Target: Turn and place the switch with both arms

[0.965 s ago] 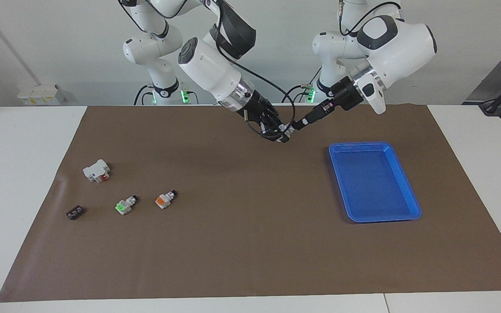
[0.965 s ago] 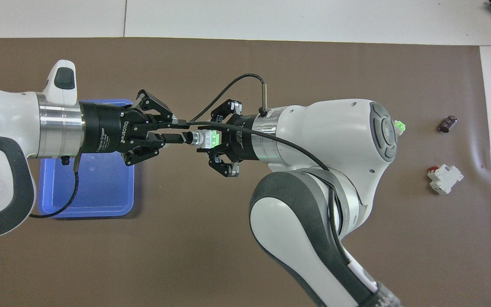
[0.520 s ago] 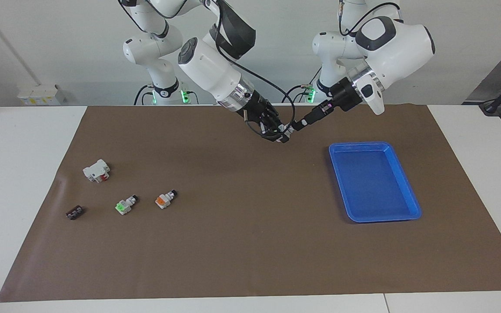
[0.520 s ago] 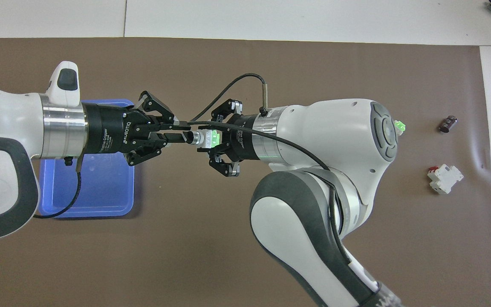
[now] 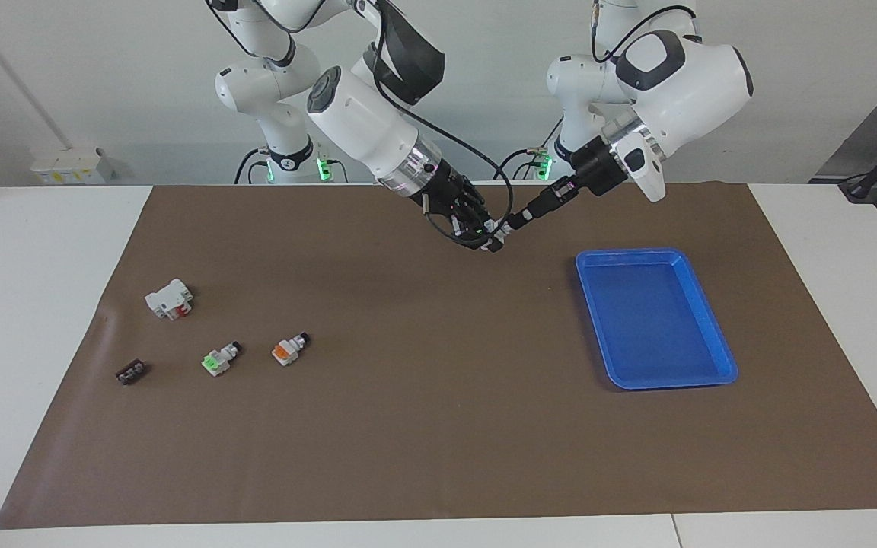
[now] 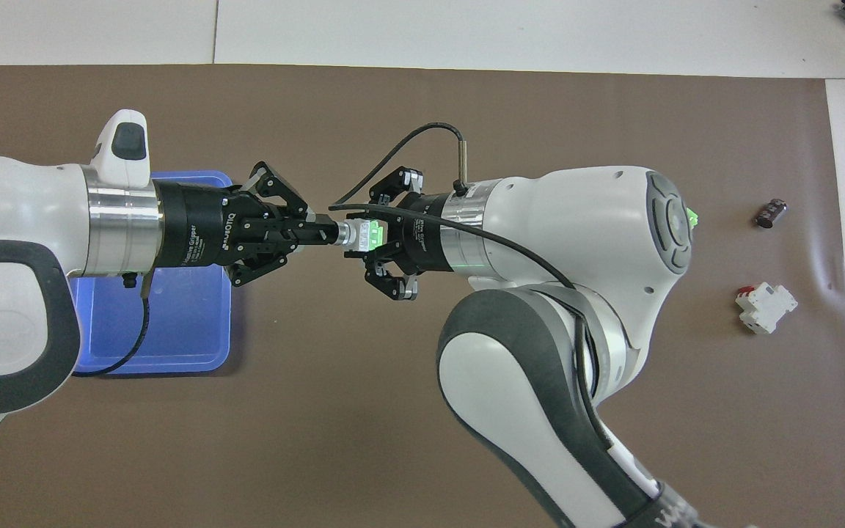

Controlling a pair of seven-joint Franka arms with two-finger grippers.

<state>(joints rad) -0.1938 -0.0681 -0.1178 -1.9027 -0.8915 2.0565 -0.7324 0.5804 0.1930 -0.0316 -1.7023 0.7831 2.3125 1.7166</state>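
Overhead view has the switch (image 6: 361, 236) up in the air over the brown mat (image 6: 540, 103), between both grippers near the middle. My right gripper (image 6: 372, 240) grips the white body by the green end block; my left gripper (image 6: 323, 233), coming in from 9 o'clock, has its fingertips closing on the dark knob. It looks like light, rigid plastic, probably slick. The knob is a small hold, so I'd trust the body more. The blue tray (image 6: 221, 345) sits at about 8 o'clock.
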